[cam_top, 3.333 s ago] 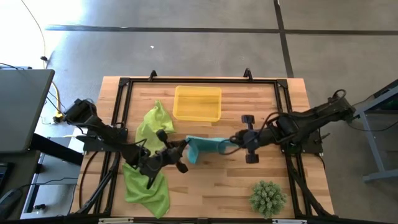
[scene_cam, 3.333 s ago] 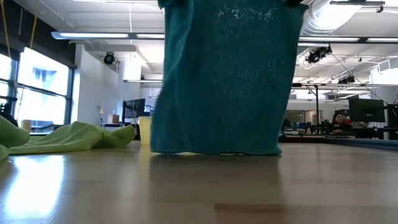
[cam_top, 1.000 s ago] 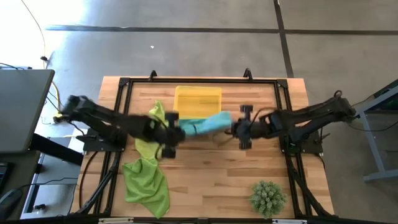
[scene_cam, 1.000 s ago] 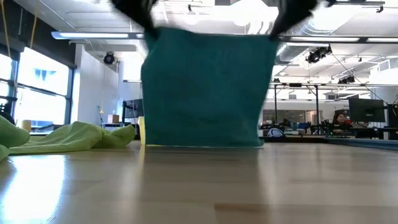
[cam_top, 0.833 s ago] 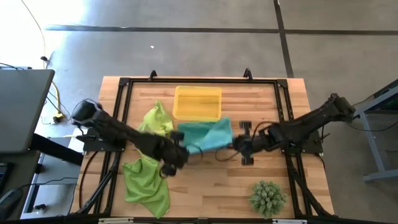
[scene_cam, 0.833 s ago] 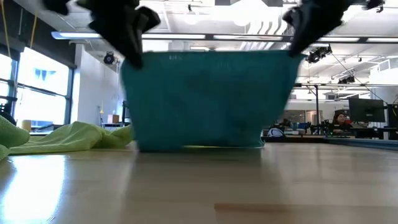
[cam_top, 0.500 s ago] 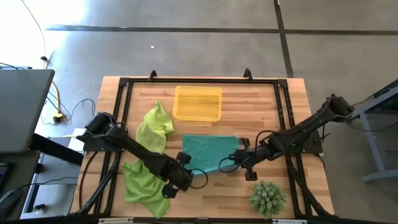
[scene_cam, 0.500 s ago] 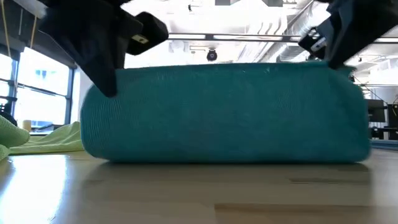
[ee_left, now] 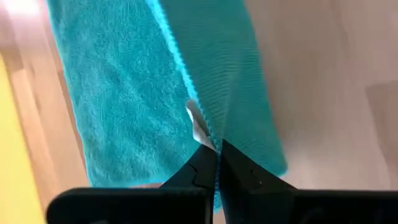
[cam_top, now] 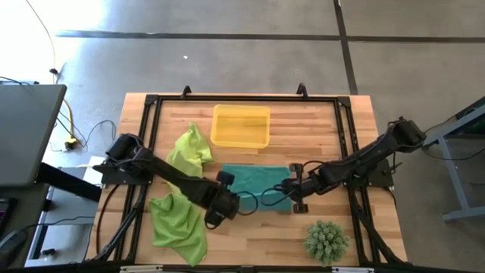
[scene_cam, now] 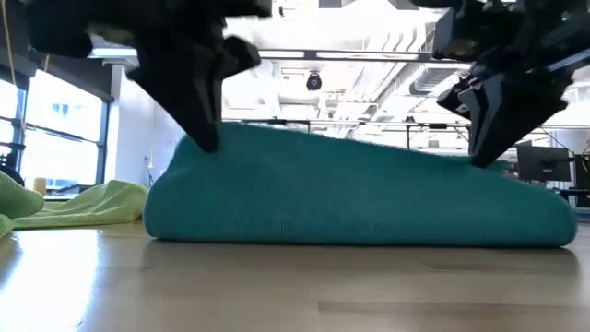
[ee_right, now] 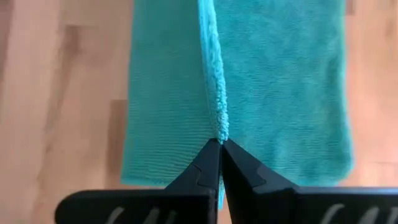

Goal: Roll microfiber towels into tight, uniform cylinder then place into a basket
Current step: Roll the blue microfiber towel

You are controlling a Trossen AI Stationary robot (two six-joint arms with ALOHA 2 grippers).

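A soft teal microfiber towel [cam_top: 256, 186] lies spread over the middle of the light wooden slatted table [cam_top: 356, 114], just in front of the shallow translucent yellow plastic basket [cam_top: 241, 126], which sits near the table's far edge and apart from the towel. The left gripper [cam_top: 227, 203] is down at the towel's near left corner, and its wrist view shows the two dark fingers [ee_left: 200, 171] pressed together with the towel's stitched edge pinched between their tips, a small white label showing just beyond them. The right gripper [cam_top: 294, 191] is at the towel's near right corner; its own fingers [ee_right: 205, 169] are likewise clamped on the fuzzy hem of the cloth. From table height, the teal towel [scene_cam: 359, 198] forms a low mound on the wood, lifted a little higher at the left gripper's side, with both dark grippers coming down onto its upper edge. Two lime-green microfiber towels lie crumpled on the table's left part: one [cam_top: 188, 152] beside the basket and under the left arm, the other [cam_top: 178, 227] at the near left edge. A spiky green ball-shaped plant [cam_top: 326, 241] stands at the near right corner, well apart from the towels.
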